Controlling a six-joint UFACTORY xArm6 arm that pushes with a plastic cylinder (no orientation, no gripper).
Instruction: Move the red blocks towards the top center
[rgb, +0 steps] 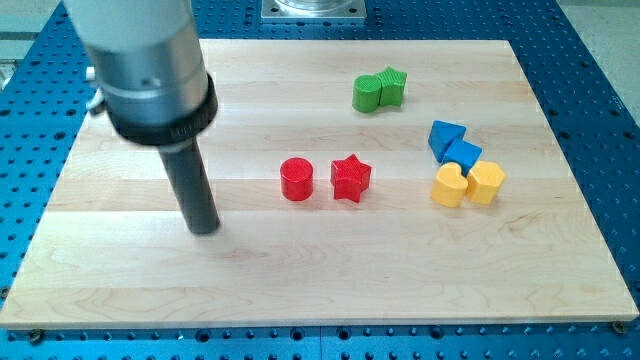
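A red cylinder (296, 179) and a red star (350, 177) stand side by side near the middle of the wooden board (300, 280), a small gap between them. My tip (204, 229) rests on the board to the view's left of the red cylinder and a little lower, about a hundred pixels away and touching no block. The rod rises from it into the arm's wide grey and black body at the view's top left.
Two green blocks (379, 90) touch each other at the view's upper right. A blue triangle (446, 137), a blue cube (463, 155), a yellow heart (450, 185) and a yellow hexagon (486, 182) cluster at the right.
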